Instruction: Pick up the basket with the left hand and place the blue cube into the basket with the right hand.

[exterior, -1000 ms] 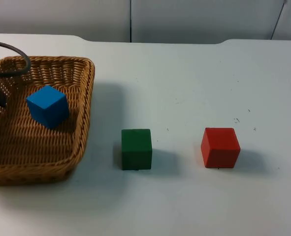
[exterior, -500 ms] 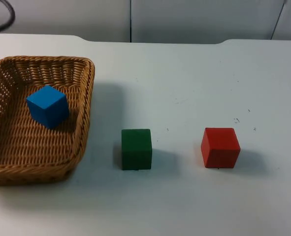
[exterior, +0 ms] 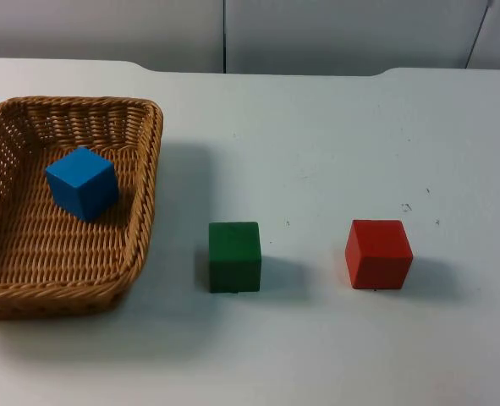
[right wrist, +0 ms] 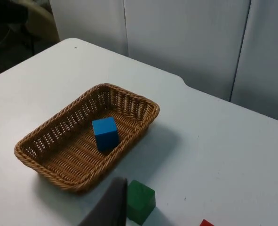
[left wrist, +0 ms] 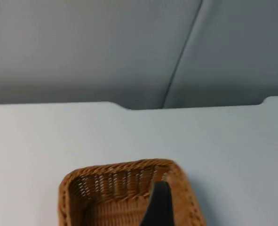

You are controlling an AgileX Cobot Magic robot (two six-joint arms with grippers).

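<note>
Blue cube [exterior: 82,183] sits inside the basket [exterior: 140,211], which rests flat near the table's [exterior: 334,144] left edge. Green cube [exterior: 234,256] stands just beside the basket; red cube [exterior: 378,254] further right. My left gripper hangs above the basket's far end, my right looks on from off the table; jaws on either, cannot tell. Wicker looks light, stiff, rough: I'd pinch the rim. Cube hard, smooth-faced: grip opposite flats.
</note>
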